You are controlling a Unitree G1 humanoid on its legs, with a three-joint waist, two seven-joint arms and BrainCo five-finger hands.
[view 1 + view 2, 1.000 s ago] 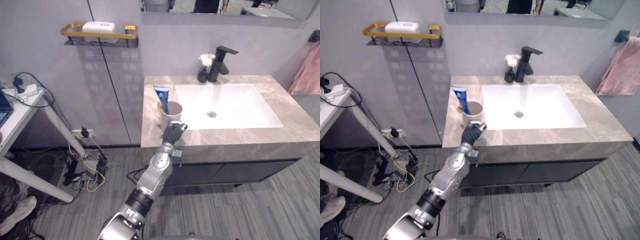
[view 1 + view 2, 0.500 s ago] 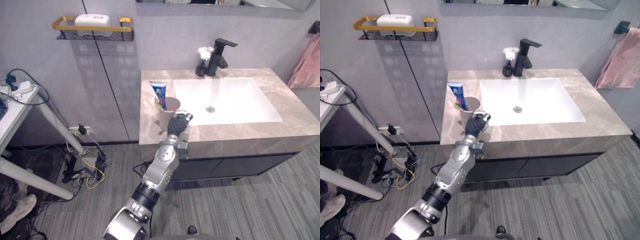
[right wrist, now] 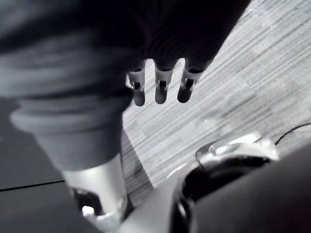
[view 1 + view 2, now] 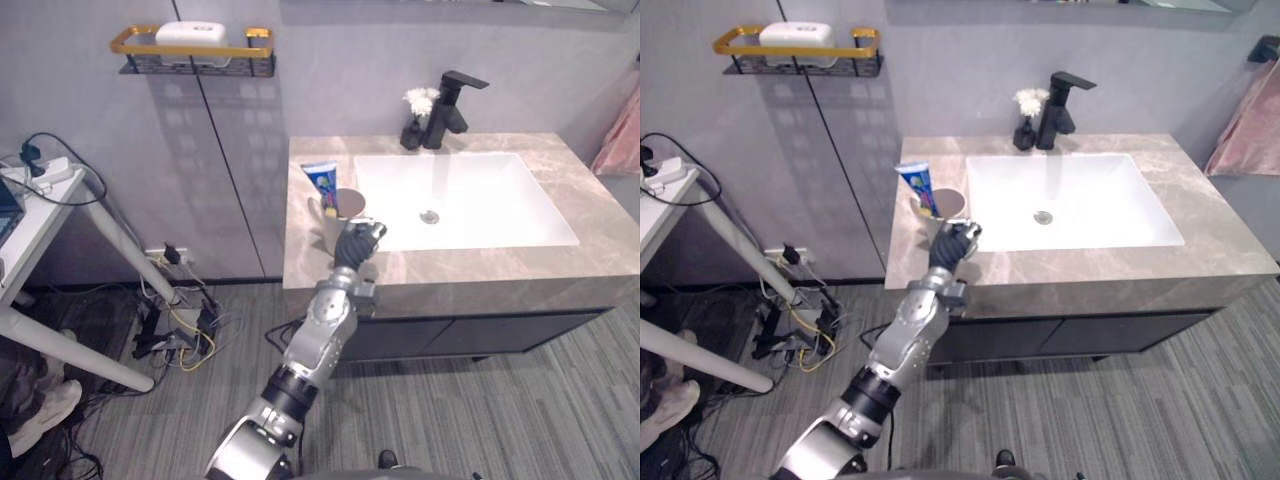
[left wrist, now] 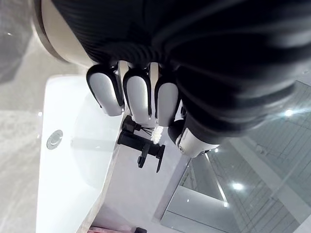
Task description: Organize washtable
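A beige cup [image 4: 328, 220] with a blue toothpaste tube [image 4: 323, 186] standing in it sits on the left part of the marble washtable [image 4: 500, 266], beside the white sink [image 4: 520, 215]. My left hand [image 4: 356, 243] is against the cup's near side, its fingers [image 5: 137, 92] closed in an empty fist. The cup's base is hidden behind that hand. My right hand [image 3: 160, 85] hangs over the grey striped floor with its fingers straight and nothing in them.
A black faucet [image 4: 453, 96] and a small dark vase with white flowers [image 4: 413, 110] stand behind the sink. A gold-railed wall shelf [image 4: 195, 52] holds a white box. A pink towel [image 4: 622, 140] hangs at right; a white table [image 4: 45, 205] stands left.
My left hand has moved up a little at the cup, its fingers still closed. The whole picture has also shifted a little with the camera.
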